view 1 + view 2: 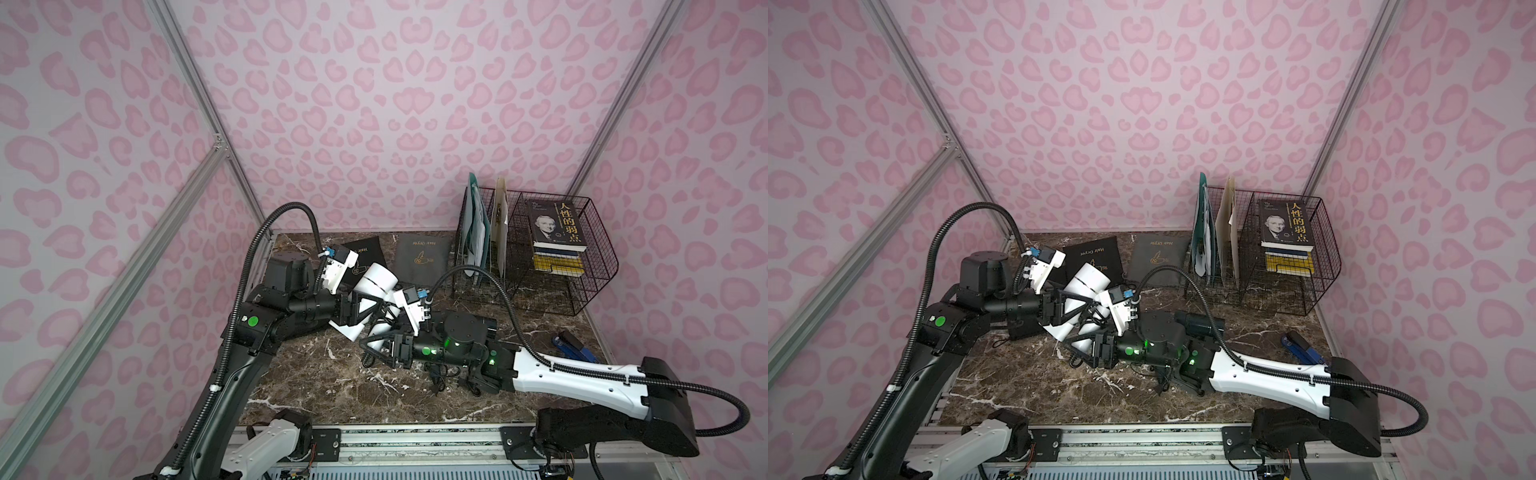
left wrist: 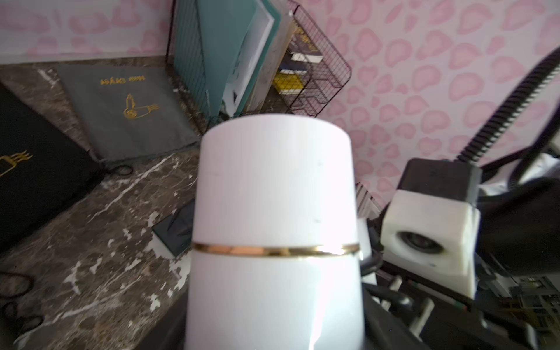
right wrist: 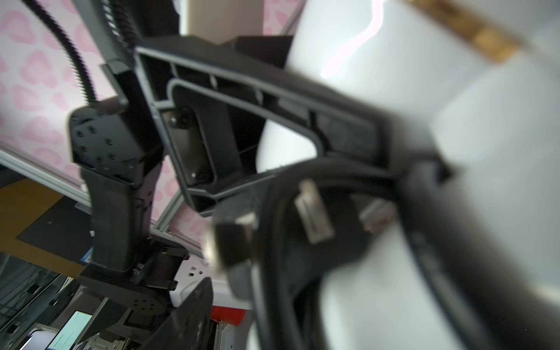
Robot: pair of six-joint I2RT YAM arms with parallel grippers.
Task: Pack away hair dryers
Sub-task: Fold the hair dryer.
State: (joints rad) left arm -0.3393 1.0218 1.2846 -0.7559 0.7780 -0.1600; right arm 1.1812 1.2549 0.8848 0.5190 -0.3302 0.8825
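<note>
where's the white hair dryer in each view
Top view: white hair dryer at picture centre, slightly low.
Top view: dryer just left of centre.
Left wrist: dryer fills the middle, barrel close up.
Right wrist: dryer blurred, along the right side.
Shared landmark: grey pouch behind the dryer; not in the right wrist view.

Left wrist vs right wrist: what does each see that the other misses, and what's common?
Only left wrist: grey pouch and black pouch flat on the marble table, wire rack holding folders and books.
Only right wrist: the left arm, a black gripper finger against the white barrel, blurred plug prongs.
Both: the white hair dryer with its gold band, close up.
</note>
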